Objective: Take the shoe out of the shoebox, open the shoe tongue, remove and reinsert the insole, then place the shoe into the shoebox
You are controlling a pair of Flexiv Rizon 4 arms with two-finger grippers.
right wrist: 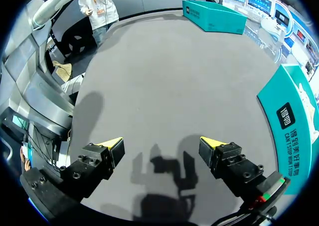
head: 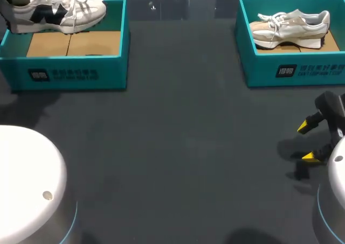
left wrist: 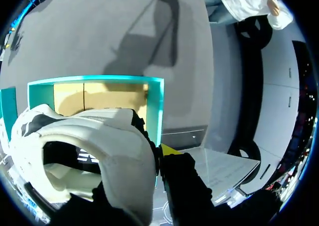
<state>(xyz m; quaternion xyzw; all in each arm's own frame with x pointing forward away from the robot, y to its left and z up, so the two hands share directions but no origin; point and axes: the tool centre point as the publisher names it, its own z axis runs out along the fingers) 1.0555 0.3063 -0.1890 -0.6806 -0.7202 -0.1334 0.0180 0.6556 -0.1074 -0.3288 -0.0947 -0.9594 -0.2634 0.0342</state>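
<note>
While left hand clamps white shoe over rectangular teal cardboard box | right hand spread apart

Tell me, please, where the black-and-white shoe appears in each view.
Head view: black-and-white shoe at far left, above the left shoebox.
Left wrist view: filling the foreground, held in the jaws.
Right wrist view: too small to tell.
Shared landmark: the left shoebox, in all three views.

Left tool clamped on shoe heel; right tool held low, fingers wide apart.
</note>
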